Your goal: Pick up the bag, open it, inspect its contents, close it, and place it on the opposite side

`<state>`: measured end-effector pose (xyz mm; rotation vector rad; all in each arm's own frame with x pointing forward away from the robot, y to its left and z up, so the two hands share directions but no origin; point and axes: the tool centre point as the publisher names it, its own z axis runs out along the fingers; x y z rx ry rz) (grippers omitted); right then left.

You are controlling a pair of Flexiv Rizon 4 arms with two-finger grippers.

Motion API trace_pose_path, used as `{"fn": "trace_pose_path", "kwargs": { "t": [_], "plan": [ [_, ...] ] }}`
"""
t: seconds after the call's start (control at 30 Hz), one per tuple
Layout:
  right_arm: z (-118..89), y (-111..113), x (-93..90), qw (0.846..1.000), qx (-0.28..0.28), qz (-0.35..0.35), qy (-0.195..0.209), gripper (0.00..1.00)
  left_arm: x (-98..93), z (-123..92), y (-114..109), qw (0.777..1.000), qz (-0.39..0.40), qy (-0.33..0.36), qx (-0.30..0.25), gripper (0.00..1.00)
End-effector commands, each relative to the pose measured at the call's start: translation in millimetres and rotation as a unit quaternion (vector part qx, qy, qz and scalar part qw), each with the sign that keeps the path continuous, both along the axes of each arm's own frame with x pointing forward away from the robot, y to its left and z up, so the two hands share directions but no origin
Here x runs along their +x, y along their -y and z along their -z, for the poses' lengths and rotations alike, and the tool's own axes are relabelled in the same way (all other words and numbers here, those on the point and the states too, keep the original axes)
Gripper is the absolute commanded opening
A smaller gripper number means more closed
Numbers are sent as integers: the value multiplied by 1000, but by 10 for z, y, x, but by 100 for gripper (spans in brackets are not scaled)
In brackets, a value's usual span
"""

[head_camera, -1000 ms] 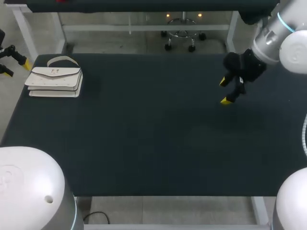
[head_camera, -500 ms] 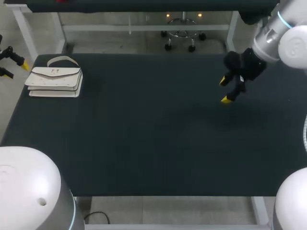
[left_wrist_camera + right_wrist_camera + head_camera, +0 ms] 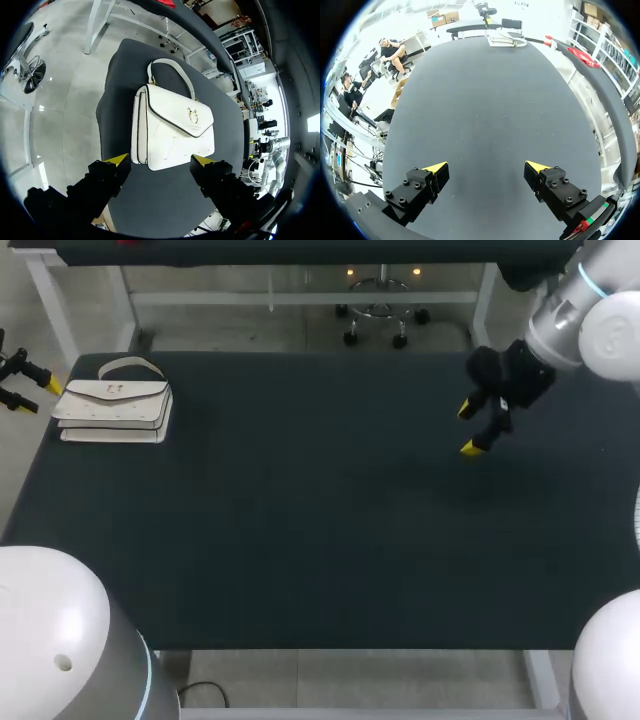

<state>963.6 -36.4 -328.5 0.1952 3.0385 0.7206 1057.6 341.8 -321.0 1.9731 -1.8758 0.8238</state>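
A white flap bag with a curved handle lies flat at the table's far left corner. My left gripper hangs just off the table's left edge beside the bag. In the left wrist view the bag lies straight ahead of the left gripper, whose yellow-tipped fingers stand apart with nothing gripped; the bag's near end is level with the tips. My right gripper is open above the right half of the table, empty. The right gripper looks across bare cloth toward the distant bag.
The table is covered in a dark cloth, with nothing else on it. The bag sits close to the left and far edges.
My left gripper has shifted slightly toward the front beside the bag, and its fingers look a little closer together. The right arm has hardly moved.
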Motion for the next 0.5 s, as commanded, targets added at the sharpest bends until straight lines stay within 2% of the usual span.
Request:
{"fn": "trace_pose_path", "kwargs": {
  "t": [0.03,0.1,0.27,0.33,0.4,0.5],
  "plan": [
    [9,3,1,1000,1,0,1,100,134,107,-60,999,1,1,-33,80],
    [9,3,1,1000,1,0,1,100,155,125,-72,999,-6,5,-37,76],
    [9,3,1,1000,1,0,1,100,227,184,-95,998,-28,20,-56,77],
    [9,3,1,1000,1,0,1,100,269,201,-87,997,-31,24,-62,67],
    [9,3,1,1000,1,0,1,100,308,210,-70,997,-29,25,-67,64],
    [9,3,1,1000,1,0,1,100,347,228,-35,997,-25,26,-73,55]
  ]
}}
